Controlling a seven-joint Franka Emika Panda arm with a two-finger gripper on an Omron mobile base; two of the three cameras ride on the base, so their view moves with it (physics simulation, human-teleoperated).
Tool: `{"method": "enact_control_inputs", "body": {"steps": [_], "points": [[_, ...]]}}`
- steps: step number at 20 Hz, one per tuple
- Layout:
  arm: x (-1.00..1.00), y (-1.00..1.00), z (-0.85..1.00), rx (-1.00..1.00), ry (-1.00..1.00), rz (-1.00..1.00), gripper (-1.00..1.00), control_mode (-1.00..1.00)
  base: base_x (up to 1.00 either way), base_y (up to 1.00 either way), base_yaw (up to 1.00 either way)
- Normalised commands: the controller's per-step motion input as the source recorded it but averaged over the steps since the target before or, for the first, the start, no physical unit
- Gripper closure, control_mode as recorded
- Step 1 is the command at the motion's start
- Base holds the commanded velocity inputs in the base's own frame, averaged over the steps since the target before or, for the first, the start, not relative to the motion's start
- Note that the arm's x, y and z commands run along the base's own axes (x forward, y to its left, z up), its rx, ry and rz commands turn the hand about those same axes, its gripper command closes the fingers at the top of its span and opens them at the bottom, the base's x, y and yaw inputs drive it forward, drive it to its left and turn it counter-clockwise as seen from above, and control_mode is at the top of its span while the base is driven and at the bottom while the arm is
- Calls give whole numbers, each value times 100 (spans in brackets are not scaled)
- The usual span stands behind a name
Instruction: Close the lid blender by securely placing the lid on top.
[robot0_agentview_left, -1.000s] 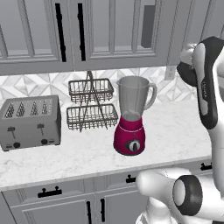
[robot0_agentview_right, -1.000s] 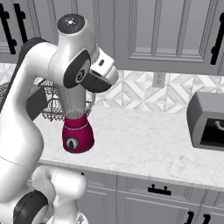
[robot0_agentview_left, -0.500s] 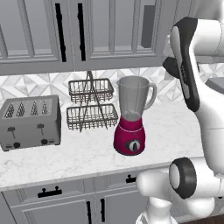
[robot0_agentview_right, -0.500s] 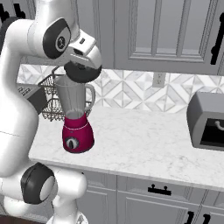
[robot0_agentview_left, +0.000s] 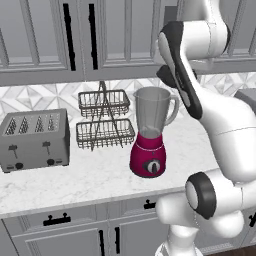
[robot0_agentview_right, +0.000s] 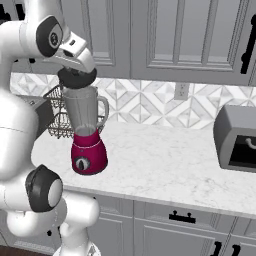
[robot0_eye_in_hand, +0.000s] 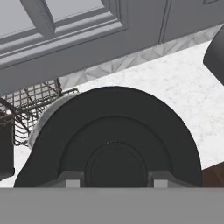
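1. Left base view: you are looking at the blender standing near the front edge of the worktop, jar mouth bare, so nothing is blocking a drop from above. The arm is arching over from the right and hiding its own wrist here, so you cannot read the grip from this side. The toaster is sitting toward the worktop's left end and the wire rack against the back wall, both apart from the blender.

2. Right base view: you are seeing the gripper carrying the lid flat and just above the jar rim, roughly over it. I judge it is being kept level so it can seat evenly all round. The microwave is sitting at the worktop's right end, well apart.

3. Hand view: you are looking obliquely down onto the lid, clamped between the fingertips at its near edge. The pincer is closed on it. A grey sliver of jar rim is peeking out at the lid's left, so centring probably needs a small correction before lowering.
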Motion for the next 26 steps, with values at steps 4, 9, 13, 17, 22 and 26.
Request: {"method": "enact_control_inputs", "body": {"steps": [4, 9, 13, 17, 22, 26], "points": [[37, 54, -16, -3, 10, 0, 100, -100, 0, 0, 0], [33, 36, -10, -3, 12, 0, 100, -100, 0, 0, 0], [27, 14, -12, -7, 12, 0, 100, -100, 0, 0, 0], [14, 0, -32, -10, 10, 0, 100, -100, 0, 0, 0], [9, 0, -27, -3, 0, 0, 100, -100, 0, 0, 0], [8, 0, -22, 0, 0, 0, 100, -100, 0, 0, 0]]}}
